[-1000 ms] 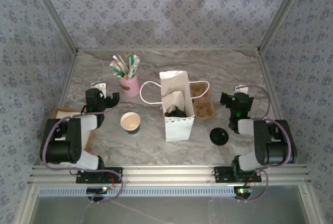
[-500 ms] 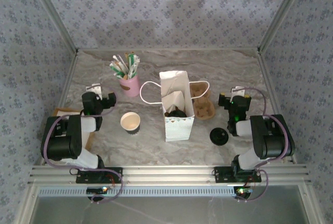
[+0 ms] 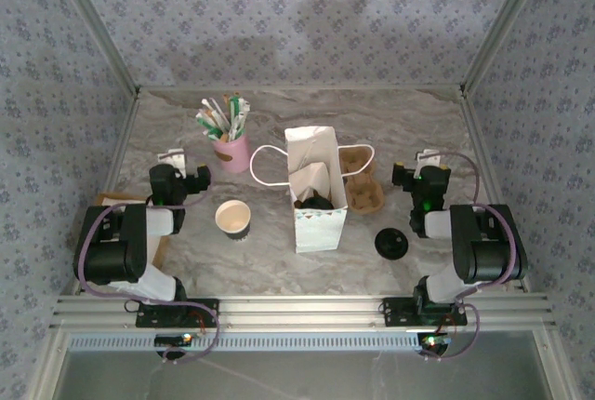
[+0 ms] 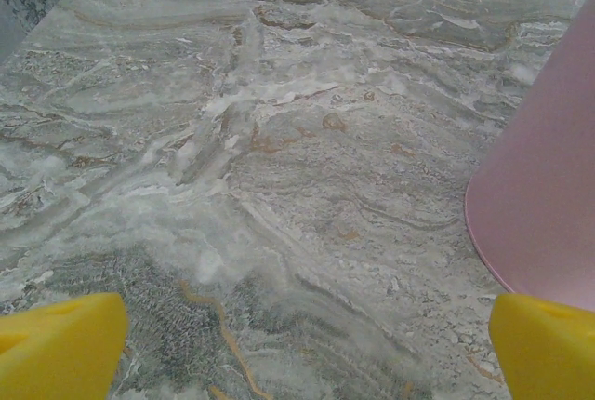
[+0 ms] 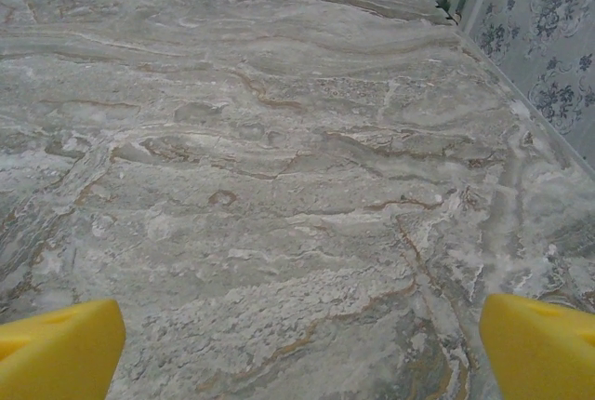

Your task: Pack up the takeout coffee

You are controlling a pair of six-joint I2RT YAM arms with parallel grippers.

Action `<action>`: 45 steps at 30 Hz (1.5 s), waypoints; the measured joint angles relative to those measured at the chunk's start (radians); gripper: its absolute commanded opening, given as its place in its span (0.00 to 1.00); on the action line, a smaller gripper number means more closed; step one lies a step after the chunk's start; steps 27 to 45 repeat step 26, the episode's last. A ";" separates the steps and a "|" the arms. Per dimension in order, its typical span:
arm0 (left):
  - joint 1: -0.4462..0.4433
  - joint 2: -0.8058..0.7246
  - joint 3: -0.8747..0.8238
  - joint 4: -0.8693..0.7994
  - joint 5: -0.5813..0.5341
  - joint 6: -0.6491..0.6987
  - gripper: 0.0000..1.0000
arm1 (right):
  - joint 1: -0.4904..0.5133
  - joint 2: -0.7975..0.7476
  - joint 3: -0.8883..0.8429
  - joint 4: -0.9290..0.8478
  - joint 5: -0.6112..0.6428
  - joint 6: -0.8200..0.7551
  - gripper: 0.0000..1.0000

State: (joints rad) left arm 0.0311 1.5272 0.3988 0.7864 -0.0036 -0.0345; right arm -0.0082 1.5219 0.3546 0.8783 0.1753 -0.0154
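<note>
The left gripper (image 4: 307, 349) is seen spread wide, empty, beside a pink tapered holder (image 4: 548, 167); the right gripper (image 5: 302, 344) likewise, over grey marbled tabletop (image 5: 279, 186).

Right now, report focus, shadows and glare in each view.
Top external: even light, no glare, a faint broad shadow on the back wall, bag interior dark. Left wrist: table sharp, left fingertips and pink cup soft. Right wrist: table sharp, right fingertips blurred.
</note>
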 measured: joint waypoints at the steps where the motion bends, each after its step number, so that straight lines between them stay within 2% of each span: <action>1: 0.002 0.000 0.000 0.000 0.001 0.000 1.00 | -0.004 0.000 0.001 -0.002 -0.005 0.000 1.00; 21: 0.001 0.001 0.000 0.000 0.007 0.000 1.00 | -0.002 0.000 0.002 -0.019 -0.027 0.000 1.00; 26: 0.001 0.001 0.000 0.000 0.007 0.000 0.99 | -0.003 0.000 0.006 -0.034 -0.072 -0.001 1.00; 45: 0.001 0.001 0.000 0.000 0.007 0.000 0.99 | -0.003 0.000 0.006 -0.034 -0.072 -0.001 1.00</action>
